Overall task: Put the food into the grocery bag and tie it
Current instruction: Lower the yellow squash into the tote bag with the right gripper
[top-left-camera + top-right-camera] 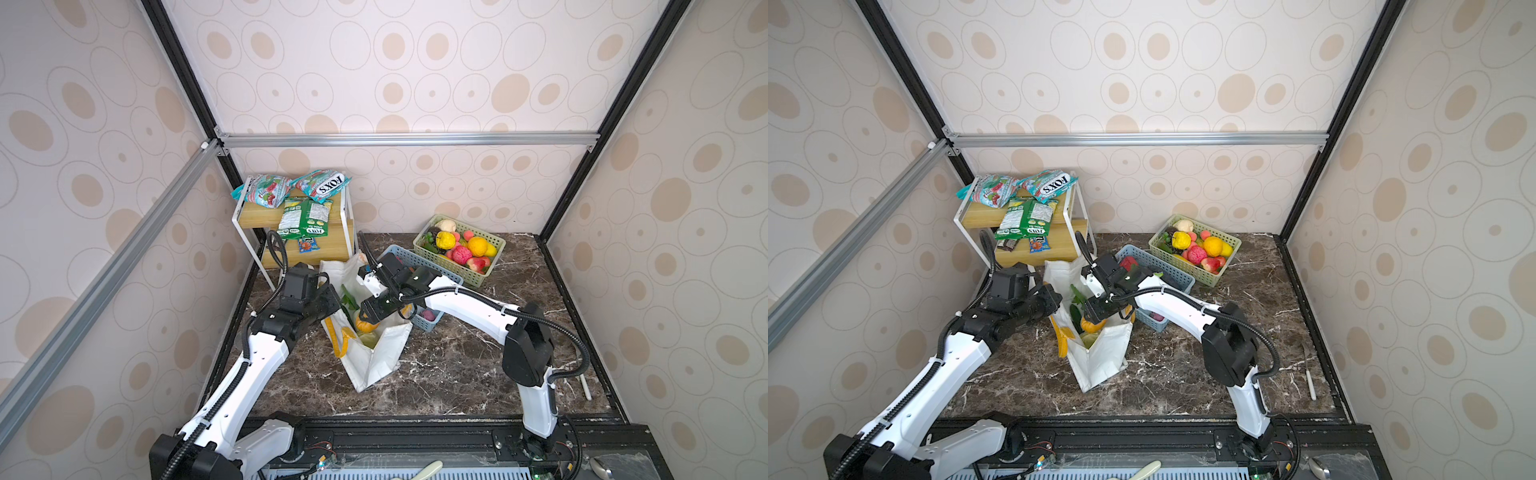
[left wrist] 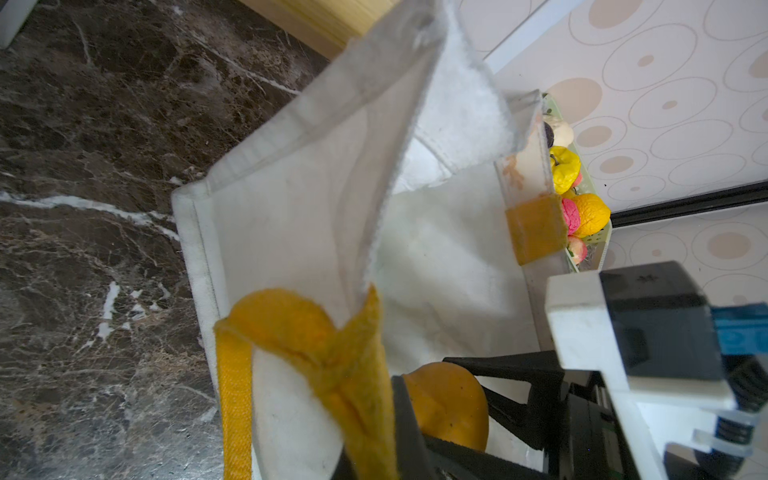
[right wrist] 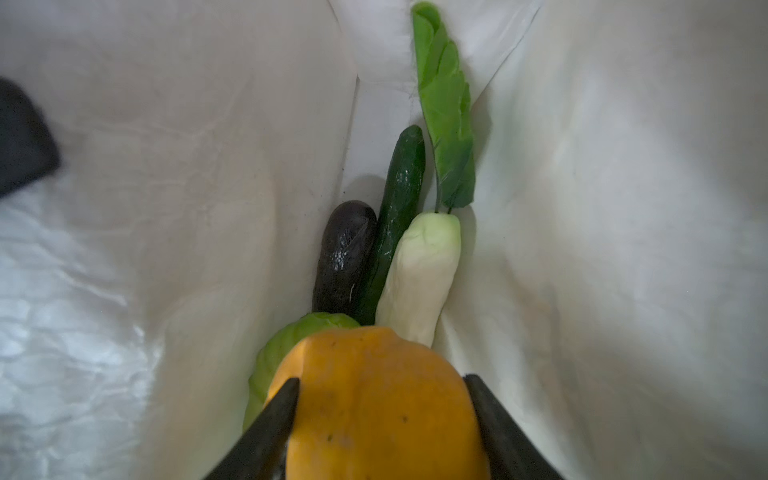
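Orange fruit (image 3: 374,415) gripped in my right tool (image 3: 381,378), poised inside the bag (image 1: 374,361) above vegetables (image 3: 399,220) already packed; my left tool (image 1: 328,297), closed on the rim (image 2: 316,120), holds the mouth open for the drop.

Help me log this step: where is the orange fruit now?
In both top views the orange fruit sits mid-scene at the open mouth of the grocery bag, gripped by the right gripper; the right wrist view shows a cucumber deeper inside.

Left claw (image 1: 332,301) pinched shut (right claw (image 3: 382,379) gripping).
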